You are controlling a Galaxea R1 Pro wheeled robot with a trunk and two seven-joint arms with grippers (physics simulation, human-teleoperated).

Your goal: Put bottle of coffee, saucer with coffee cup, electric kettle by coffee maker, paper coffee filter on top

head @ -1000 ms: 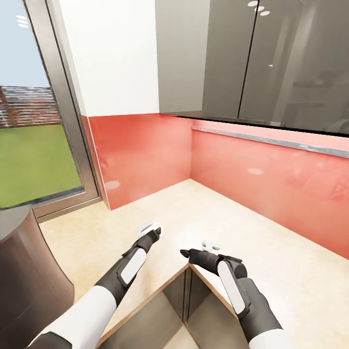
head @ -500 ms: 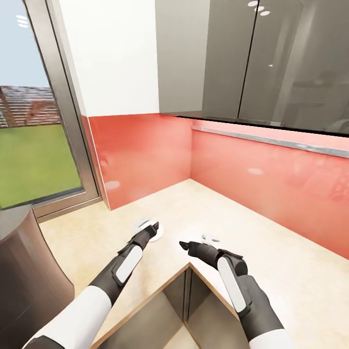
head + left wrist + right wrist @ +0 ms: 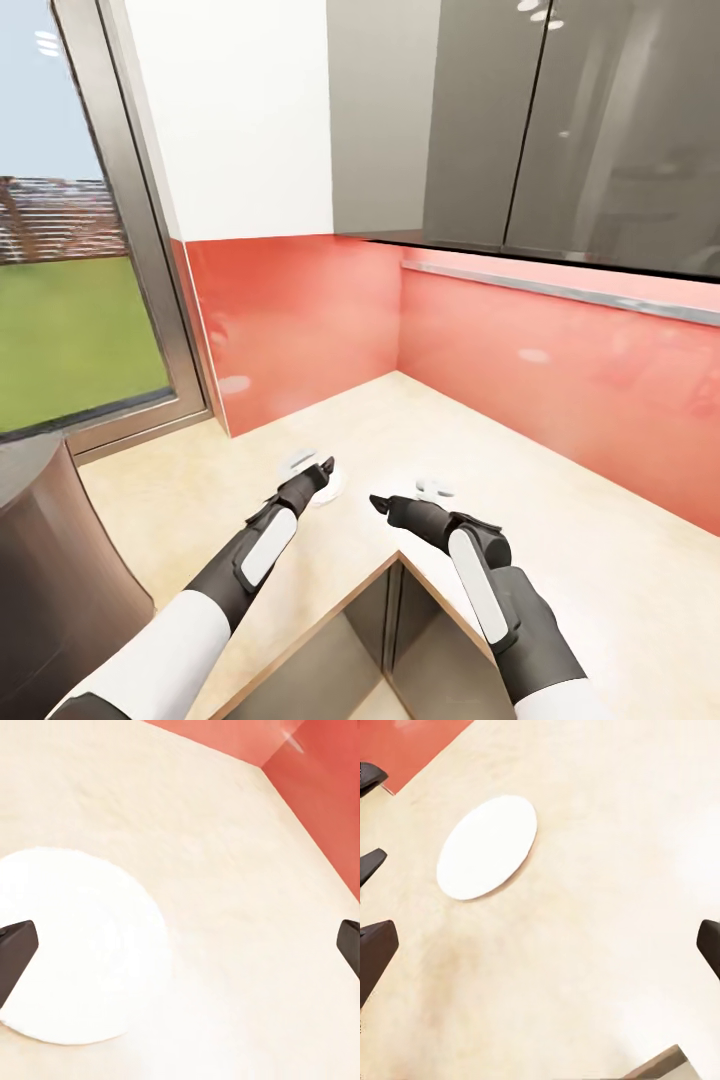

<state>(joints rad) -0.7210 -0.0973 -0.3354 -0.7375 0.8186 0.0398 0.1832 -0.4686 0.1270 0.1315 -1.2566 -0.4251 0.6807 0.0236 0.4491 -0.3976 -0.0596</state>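
Two parted pincers beside saucer (image 3: 75, 945)

A red backsplash (image 3: 520, 350) runs below grey wall cabinets (image 3: 560, 130), beside a window (image 3: 70, 300) onto grass.

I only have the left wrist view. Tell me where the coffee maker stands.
Observer: In the head view the coffee maker stands on the kitchen countertop at the robot's left, apart from the saucer.
Operator: Give me the right tool's state.
Observer: The right wrist view shows the right tool open over the countertop, beside the saucer.
Operator: Report what hangs above the counter.
Observer: Grey wall cabinets, seen from the head view.
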